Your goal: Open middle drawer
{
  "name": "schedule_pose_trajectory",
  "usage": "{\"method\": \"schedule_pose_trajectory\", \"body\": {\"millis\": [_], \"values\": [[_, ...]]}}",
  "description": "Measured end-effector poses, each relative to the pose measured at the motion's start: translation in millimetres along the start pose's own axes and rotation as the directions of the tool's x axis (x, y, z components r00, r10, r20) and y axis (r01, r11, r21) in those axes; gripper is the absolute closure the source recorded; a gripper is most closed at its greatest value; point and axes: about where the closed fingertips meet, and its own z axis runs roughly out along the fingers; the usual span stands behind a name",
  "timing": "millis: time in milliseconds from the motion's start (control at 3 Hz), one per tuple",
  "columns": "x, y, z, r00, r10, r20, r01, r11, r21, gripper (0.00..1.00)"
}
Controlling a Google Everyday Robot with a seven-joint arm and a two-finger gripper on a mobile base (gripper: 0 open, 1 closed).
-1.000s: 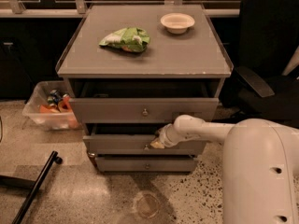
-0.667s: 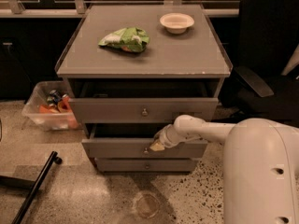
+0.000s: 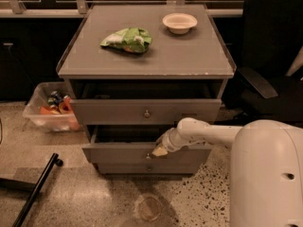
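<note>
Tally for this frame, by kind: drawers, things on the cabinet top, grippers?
Drawers: 3 (top drawer, middle drawer, bottom drawer)
Bags: 1 (green bag)
Bowls: 1 (white bowl)
Grippers: 1 (gripper, at the middle drawer's front)
Total: 6

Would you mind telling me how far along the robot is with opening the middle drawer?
Well underway. Done: the middle drawer juts out past the bottom drawer, with a dark gap open behind its front. In hand: the gripper sits at its knob. Left: the drawer looks only partly open, so probably more pulling, then letting go.
</note>
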Motion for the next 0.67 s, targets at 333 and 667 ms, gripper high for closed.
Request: {"method": "schedule_pose_trajectory", "body": {"millis": [333,667], "values": [[14.0,23.4,-10.7,1.0,0.015,-0.016,-0.015,0.9997,-0.017,0.43],[13.8,23.0,-10.2,1.0,0.015,-0.016,-0.015,0.9997,-0.017,0.2]]}}
